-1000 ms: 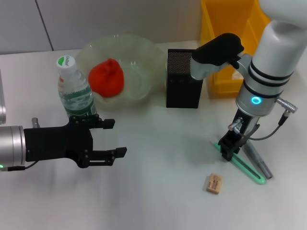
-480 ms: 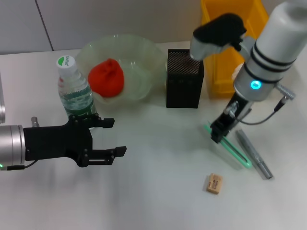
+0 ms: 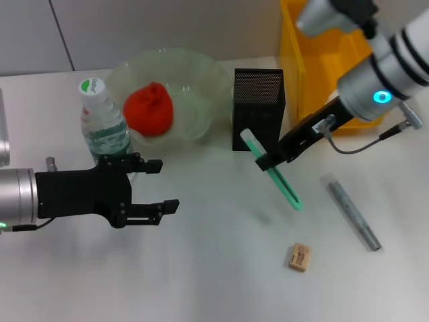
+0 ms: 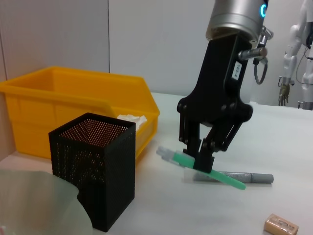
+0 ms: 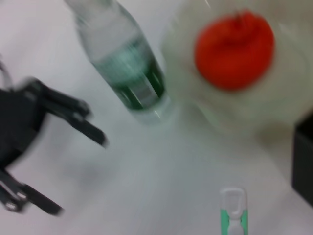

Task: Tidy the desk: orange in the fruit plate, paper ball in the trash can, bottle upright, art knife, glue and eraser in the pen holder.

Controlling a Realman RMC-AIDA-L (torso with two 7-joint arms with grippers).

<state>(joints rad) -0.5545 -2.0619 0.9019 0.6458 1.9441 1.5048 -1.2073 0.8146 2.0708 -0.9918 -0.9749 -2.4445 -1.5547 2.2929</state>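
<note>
My right gripper (image 3: 271, 161) is shut on the green art knife (image 3: 287, 186), holding it tilted above the table just in front of the black mesh pen holder (image 3: 258, 107). The left wrist view shows the same gripper (image 4: 203, 159) clamping the knife (image 4: 225, 178). The grey glue stick (image 3: 352, 211) and the tan eraser (image 3: 299, 257) lie on the table to the right. The orange (image 3: 149, 107) sits in the glass fruit plate (image 3: 201, 74). Beside the plate the bottle (image 3: 104, 124) stands upright. My left gripper (image 3: 157, 184) hangs open in front of the bottle. A paper ball (image 4: 131, 118) lies in the yellow trash can (image 4: 73, 98).
The yellow trash can (image 3: 322, 60) stands right behind the pen holder at the back right. Bare white tabletop (image 3: 214, 268) lies between the two grippers and toward the front edge.
My right gripper has lifted the green art knife off the table and carried it left toward the pen holder. The glue stick stayed on the table. The left arm barely moved.
</note>
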